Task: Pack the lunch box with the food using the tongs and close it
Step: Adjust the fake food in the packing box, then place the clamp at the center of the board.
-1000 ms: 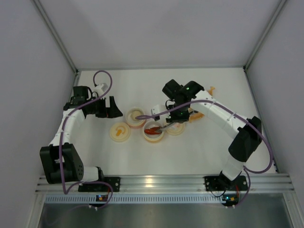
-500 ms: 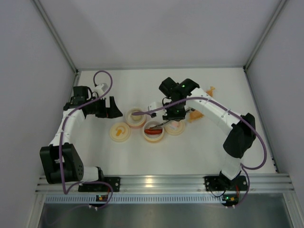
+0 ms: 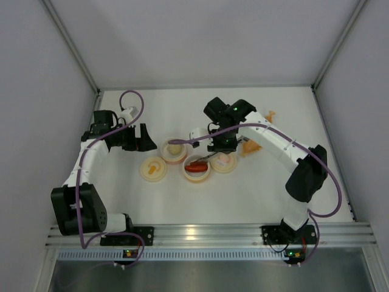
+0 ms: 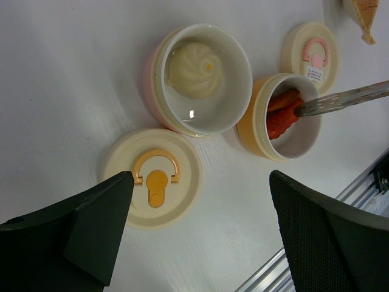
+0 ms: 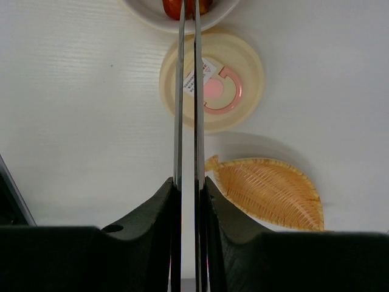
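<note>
The lunch box shows as two open round containers. The pink one [image 4: 243, 73] holds the pale beige ball [image 4: 194, 62]. The orange one [image 4: 252, 128] holds the red-orange piece [image 4: 279, 115]. My right gripper [image 5: 188, 182] is shut on the silver tongs [image 5: 188, 91], whose arms are squeezed nearly parallel. The tongs' tips [image 4: 304, 109] reach into the orange container [image 3: 197, 168] and rest on the red-orange piece [image 5: 173, 6]; whether they pinch it is unclear. My left gripper [image 4: 200, 201] hangs open and empty over the table, left of the containers, above a loose lid.
A cream lid with an orange handle [image 4: 152, 182] lies in front of the pink container. A second cream lid with a pink handle [image 5: 213, 82] lies right of the orange container. The woven orange leaf-shaped dish [image 5: 270, 191] sits empty beside that lid.
My right arm has shifted a little left and back, keeping the tongs' tips in the orange container. The left arm has not moved.
</note>
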Motion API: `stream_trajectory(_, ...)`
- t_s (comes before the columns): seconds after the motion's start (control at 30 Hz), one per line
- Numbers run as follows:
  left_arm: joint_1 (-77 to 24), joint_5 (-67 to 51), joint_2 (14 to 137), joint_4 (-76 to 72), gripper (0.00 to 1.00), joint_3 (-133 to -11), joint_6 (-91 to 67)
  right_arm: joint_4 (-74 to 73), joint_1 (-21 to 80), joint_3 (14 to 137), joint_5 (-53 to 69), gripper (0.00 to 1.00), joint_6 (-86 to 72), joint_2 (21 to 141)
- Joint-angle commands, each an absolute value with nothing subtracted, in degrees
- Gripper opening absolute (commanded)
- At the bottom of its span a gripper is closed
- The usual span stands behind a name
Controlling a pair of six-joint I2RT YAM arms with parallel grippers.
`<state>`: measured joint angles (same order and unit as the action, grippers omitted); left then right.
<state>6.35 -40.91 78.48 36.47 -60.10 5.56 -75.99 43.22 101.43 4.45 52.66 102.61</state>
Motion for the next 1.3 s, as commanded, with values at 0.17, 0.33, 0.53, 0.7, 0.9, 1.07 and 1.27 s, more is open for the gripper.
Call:
stream_trajectory(0.17,6.77,-42.18,76.64,36.3,0.98,-61.52,7.82,-76.03,39.56,110.74,10.45,0.2,47.21,100.38)
stream_trajectory(0.33,6.77,-41.75,76.12,37.09,0.98,-62.31,9.23,-72.52,32.37,109.09,14.49,0.2,39.74,96.16)
stream_trajectory(0.53,6.77,-40.7,75.41,36.04,0.98,-62.84,8.71,-63.82,13.77,98.12,21.09,0.18,26.83,87.29)
stream_trajectory(0.7,6.77,-39.55,76.81,33.4,0.98,-62.75,5.98,-52.83,-4.2,87.21,22.77,0.2,19.52,78.85)
stream_trajectory(0.9,6.68,-40.17,78.92,31.46,0.98,-64.16,4.22,-43.44,-16.78,76.83,20.57,0.27,19.15,79.01)
stream_trajectory(1.07,6.77,-38.06,79.45,31.73,0.98,-67.32,5.1,-39.12,-20.91,72.78,19.69,0.29,20.13,85.23)
stream_trajectory(1.27,6.77,-37.88,80.33,31.11,0.98,-67.24,4.22,-31.48,-22.76,71.28,19.6,0.39,18.37,91.57)
